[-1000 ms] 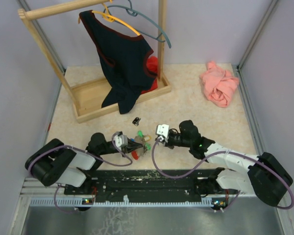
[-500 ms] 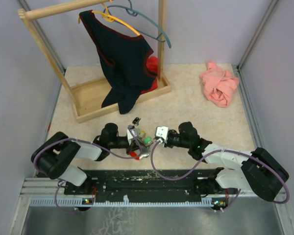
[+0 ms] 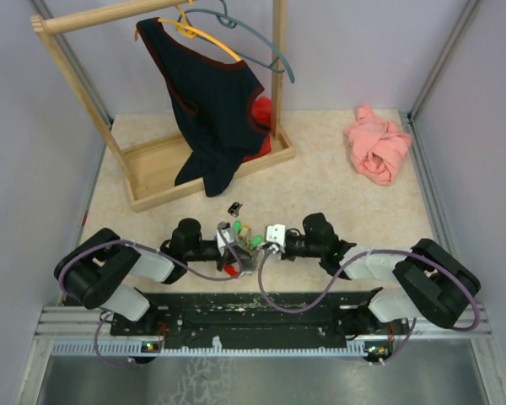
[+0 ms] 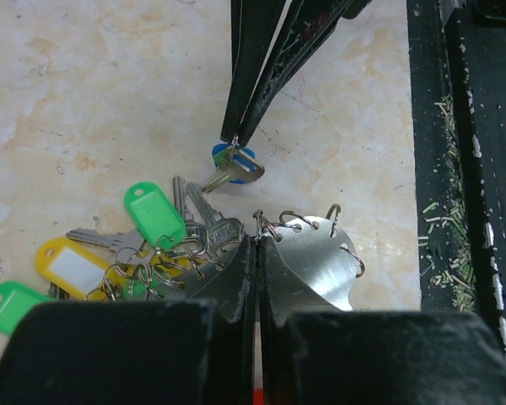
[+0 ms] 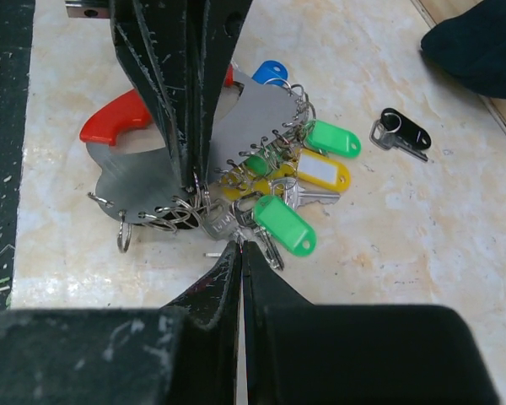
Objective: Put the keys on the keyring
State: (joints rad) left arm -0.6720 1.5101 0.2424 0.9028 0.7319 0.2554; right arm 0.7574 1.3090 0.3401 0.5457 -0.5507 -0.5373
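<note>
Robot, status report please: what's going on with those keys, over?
Left gripper shut on ring plate. Right gripper shut on blue key, beside plate. Tagged keys crowd alongside; black key lies apart.

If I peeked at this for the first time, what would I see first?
The jumble of keys with green and yellow tags, fanned around a shiny metal plate in the front middle, with both claws shut over it: the left claw at the plate's rim, the right claw pinching a blue-headed key. Then the wooden clothes rack with a dark top at the back left, and a pink cloth at the back right.
</note>
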